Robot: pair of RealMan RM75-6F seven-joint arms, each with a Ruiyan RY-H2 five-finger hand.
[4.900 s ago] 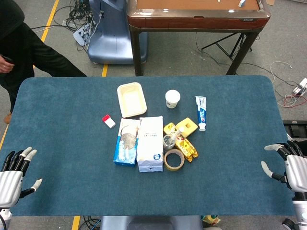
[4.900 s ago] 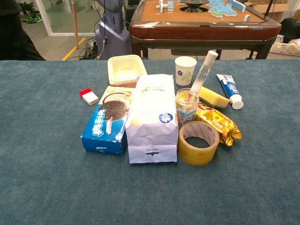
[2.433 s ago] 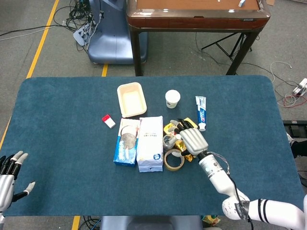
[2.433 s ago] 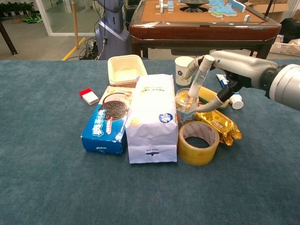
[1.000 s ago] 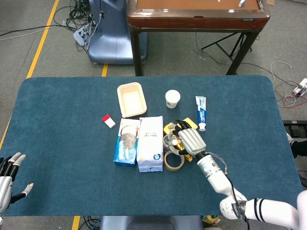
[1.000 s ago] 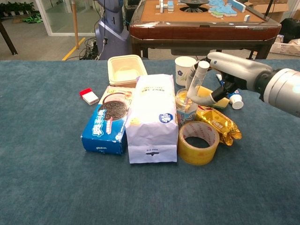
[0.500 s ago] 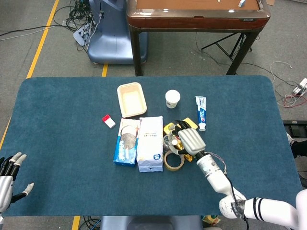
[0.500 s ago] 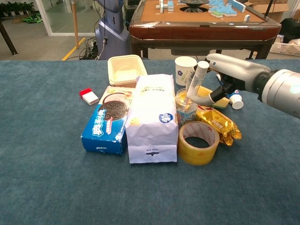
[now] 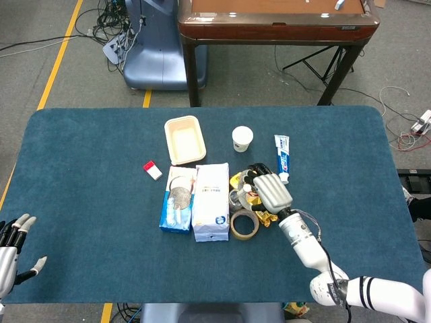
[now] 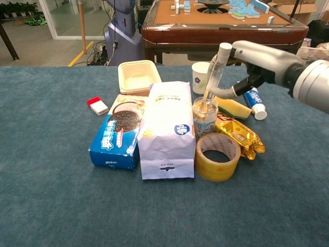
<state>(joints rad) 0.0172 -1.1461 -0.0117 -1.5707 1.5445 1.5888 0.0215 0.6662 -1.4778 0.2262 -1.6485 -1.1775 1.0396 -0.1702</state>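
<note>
Blue felt table [image 9: 87,148], wide and round-cornered, carrying a tight cluster of goods at its middle. Largest among them a white paper bag [image 10: 166,128] lying flat, flanked on one side by a blue cookie box [image 10: 117,136] and on the other by a roll of yellowish tape [image 10: 218,156], a gold snack packet [image 10: 239,135] and a yellow sponge [image 10: 232,107]. Behind these, a cream tray [image 10: 136,75], a paper cup [image 10: 200,75], a toothpaste tube [image 10: 252,102] and a small red-and-white box [image 10: 97,105].

Right hand [image 10: 257,62] clamped on a clear slender tube [image 10: 214,74] with a white cap, thumb and fingers [image 10: 239,50] pinching around its middle; tube tilted, its lower end inside the mouth of a small glass jar [image 10: 204,117] between bag and sponge. Left hand [image 9: 10,252] at the near left table edge, fingers spread apart, holding nothing.

Seen from the chest only: full length of the tube, its tilt, the jar's label. From the head only: left hand, whole table outline, right forearm; tube there mostly hidden under the hand.
</note>
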